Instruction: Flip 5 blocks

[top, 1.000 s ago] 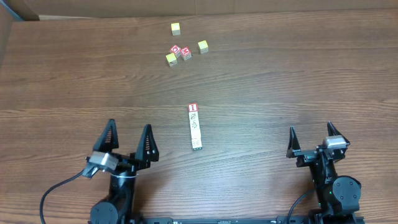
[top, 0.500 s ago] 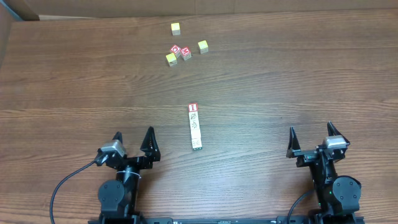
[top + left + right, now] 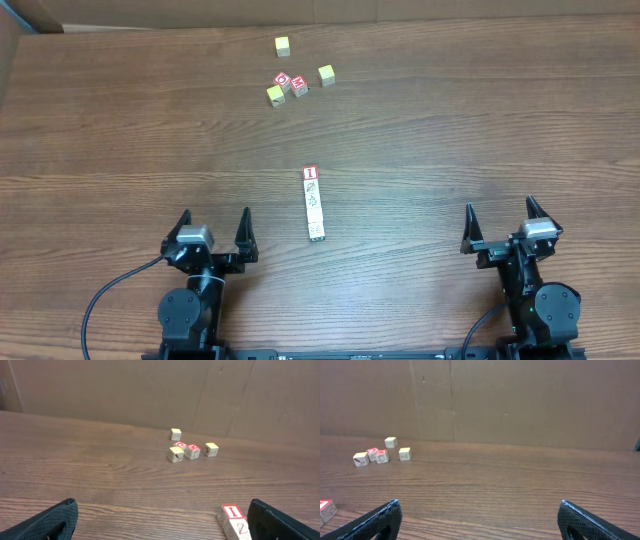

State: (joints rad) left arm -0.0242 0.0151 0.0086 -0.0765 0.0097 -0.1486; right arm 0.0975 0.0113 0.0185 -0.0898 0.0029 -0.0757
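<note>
At the near edge of the counter (image 3: pixel 450 120), the left claw (image 3: pixel 214 214) and the right claw (image 3: pixel 500 205) are held released, jaws spread, with nothing gripped. The row of blocks (image 3: pixel 314 204) is laid between them, touched by neither, its long axis pointed away from the arms; the left claw is judged the nearer. Farther back, a loose cluster of cubes (image 3: pixel 299 87) is seen.

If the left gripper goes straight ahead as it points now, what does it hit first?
The way looks free: the left gripper faces bare table up to the back wall. The block row and the far cubes both sit to its right, apparently clear of it.
</note>
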